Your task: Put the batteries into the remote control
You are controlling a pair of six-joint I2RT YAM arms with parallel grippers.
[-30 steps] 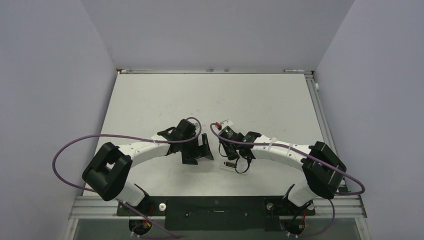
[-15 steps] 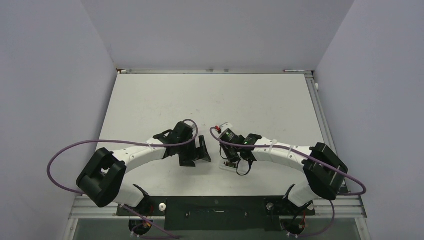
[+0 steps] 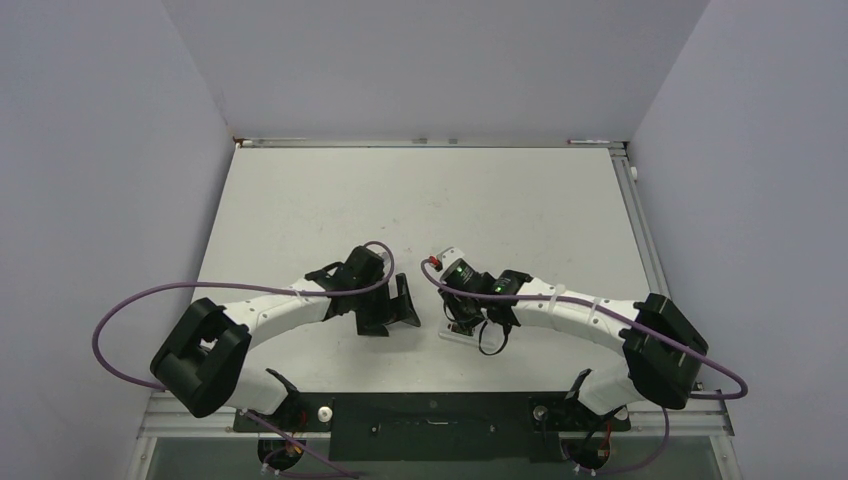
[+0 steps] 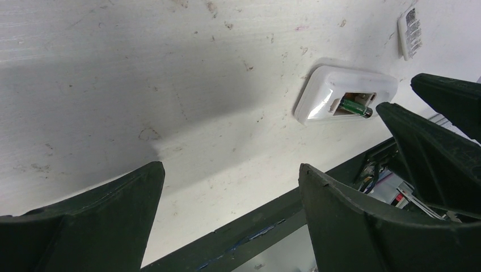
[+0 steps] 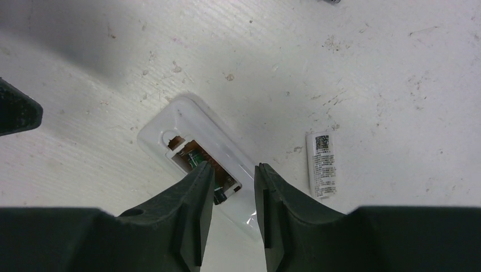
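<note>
1. You see the small flat white rectangular plastic remote control (image 5: 164,127) lying on the scuffed white table (image 3: 420,200) with its battery slot open and facing up. One slim dark green cylindrical battery (image 5: 197,157) lies in this slot, along one side of it.
2. A small flat white cover piece (image 5: 321,164) with a printed label lies flat on the table, apart from the remote control.
3. The remote control is near the front edge of the table, where a black metal rail (image 4: 249,229) runs, and it lies under the right gripper. Most of the table surface stretches beyond the arms to the far wall.
4. Your right gripper (image 5: 233,173) hangs directly over the slot. Its dark fingers are parted by a narrow gap and clamp nothing. One finger hides the near end of the battery, and I cannot tell if it touches it.
5. Your left gripper (image 4: 230,170) has its jaws wide apart and holds nothing. It is above the table, to the left of the remote control.
</note>
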